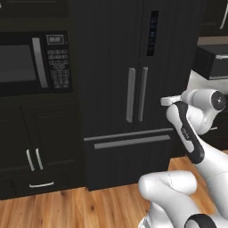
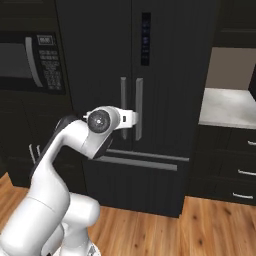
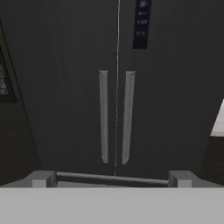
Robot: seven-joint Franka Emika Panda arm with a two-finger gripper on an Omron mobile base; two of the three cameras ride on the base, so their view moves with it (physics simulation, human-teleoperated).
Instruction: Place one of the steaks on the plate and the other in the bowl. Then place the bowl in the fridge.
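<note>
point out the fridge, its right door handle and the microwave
fridge [image 2: 95, 45]: right base view, left door panel
right door handle [image 2: 139, 109]: right base view, middle of the bar
microwave [image 1: 18, 62]: left base view, door window

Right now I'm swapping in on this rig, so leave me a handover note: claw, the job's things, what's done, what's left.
Claw: open, empty, aimed at the fridge, short of it.
Fridge: both doors shut, its two handles side by side at the door seam, bottom drawer closed.
Steaks, plate and bowl aren't in sight from here, so I can't confirm any placement.
Left: open the fridge and put the bowl inside.
</note>
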